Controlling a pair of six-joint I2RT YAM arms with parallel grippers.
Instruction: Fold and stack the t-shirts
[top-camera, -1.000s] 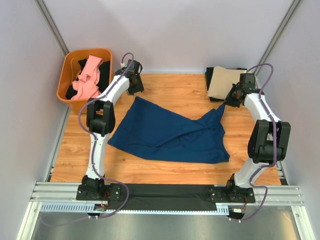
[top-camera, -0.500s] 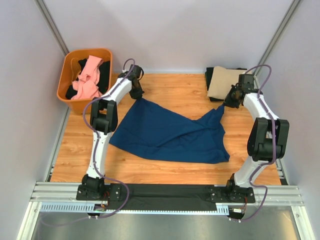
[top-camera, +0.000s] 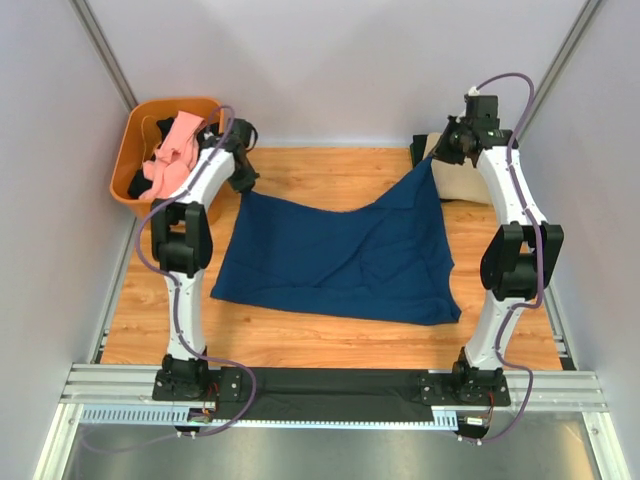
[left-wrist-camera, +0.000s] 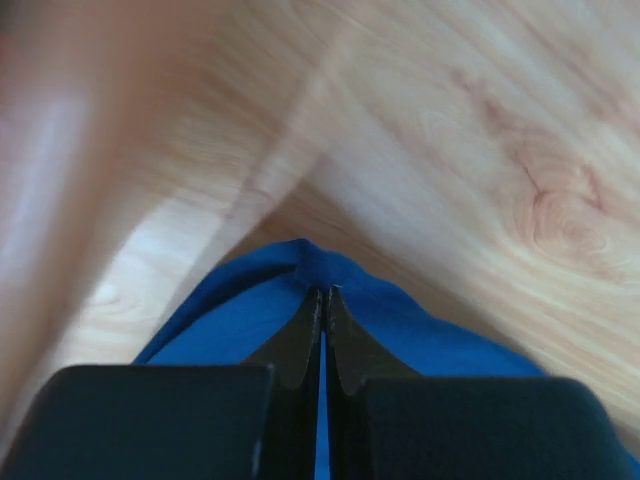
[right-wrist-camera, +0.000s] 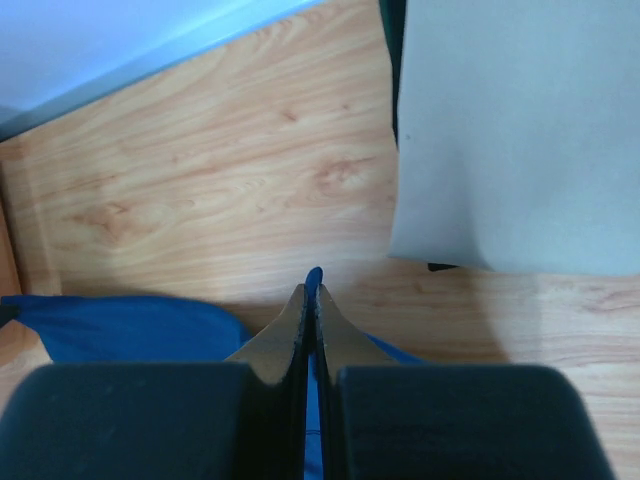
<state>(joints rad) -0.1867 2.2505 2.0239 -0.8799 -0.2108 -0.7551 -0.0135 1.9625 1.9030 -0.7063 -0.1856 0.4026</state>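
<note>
Spreading step, by the look of it: navy t-shirt (top-camera: 340, 255) being stretched open for folding, no fold made yet. Gripped at both far corners, left pincer (top-camera: 243, 183) clenched on one and right pincer (top-camera: 442, 157) clenched on the other, each wrist view showing blue cloth nipped between closed tips. Strung between the two pincers with a sag in the far edge, draping down from them toward the arm bases, near hem resting on the bench (top-camera: 320, 170). Plain dark blue on the upper face, no print showing; soft creases fanning down from the right pincer, the left side smoother. Next, probably: drawing the corners apart to take out the sag, lowering them evenly until the cloth lies flat, then letting go before the first fold. Just beside and below the right pincer, folded tan t-shirt (top-camera: 458, 186) on a black t-shirt (top-camera: 418, 152). Just outside the left pincer, orange basket (top-camera: 170, 103) holding a pink t-shirt (top-camera: 172, 160) and dark cloth.
</note>
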